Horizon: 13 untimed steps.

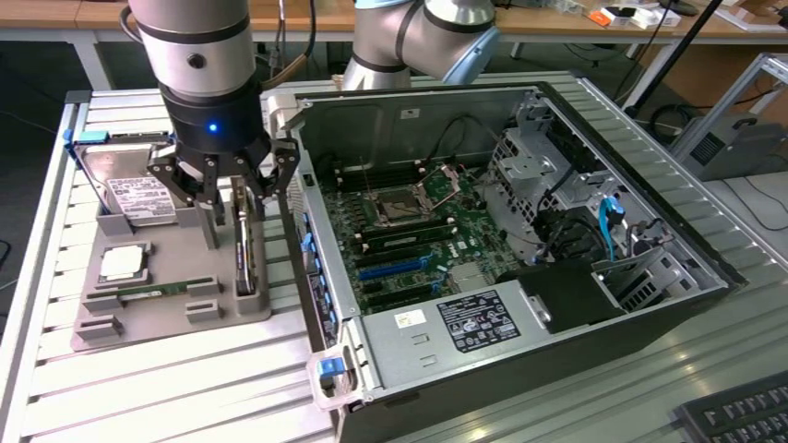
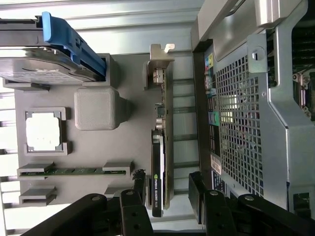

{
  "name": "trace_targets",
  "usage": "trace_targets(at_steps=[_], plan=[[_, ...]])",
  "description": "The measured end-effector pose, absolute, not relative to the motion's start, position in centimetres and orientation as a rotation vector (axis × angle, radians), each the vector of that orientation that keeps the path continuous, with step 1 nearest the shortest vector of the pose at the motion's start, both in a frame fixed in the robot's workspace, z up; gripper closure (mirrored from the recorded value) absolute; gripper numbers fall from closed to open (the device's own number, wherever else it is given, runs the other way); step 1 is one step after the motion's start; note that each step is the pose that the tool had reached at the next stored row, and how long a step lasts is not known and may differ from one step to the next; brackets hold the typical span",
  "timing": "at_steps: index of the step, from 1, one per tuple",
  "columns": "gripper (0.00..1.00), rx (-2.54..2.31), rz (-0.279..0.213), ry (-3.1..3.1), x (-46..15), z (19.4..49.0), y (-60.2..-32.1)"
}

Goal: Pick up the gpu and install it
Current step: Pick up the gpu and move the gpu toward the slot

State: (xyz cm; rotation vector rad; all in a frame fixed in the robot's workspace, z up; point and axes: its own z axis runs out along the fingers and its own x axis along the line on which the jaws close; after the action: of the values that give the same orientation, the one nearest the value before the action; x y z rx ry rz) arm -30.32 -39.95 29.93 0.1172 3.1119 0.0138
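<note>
Claw (image 2: 167,179) spread, astride gpu (image 2: 160,162) standing on edge in grey tray (image 2: 138,128); hard drive (image 2: 34,69), CPU (image 2: 43,133), RAM stick (image 2: 74,171) alongside.

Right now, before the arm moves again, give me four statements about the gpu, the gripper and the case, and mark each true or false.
1. The gpu stands on edge in the gray tray. True.
2. The gripper is shut on the gpu. False: its jaws are open, one on each side of the card.
3. The computer case is open, with its motherboard exposed. True.
4. The gpu is seated in the motherboard. False: it is in the tray, outside the case.
</note>
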Motion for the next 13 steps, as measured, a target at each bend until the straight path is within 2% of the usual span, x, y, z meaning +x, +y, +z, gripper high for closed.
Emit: trace_targets(at_steps=[13], plan=[[0.52, 0.117, 0.012, 3.112, -30.32, 29.65, -39.95]])
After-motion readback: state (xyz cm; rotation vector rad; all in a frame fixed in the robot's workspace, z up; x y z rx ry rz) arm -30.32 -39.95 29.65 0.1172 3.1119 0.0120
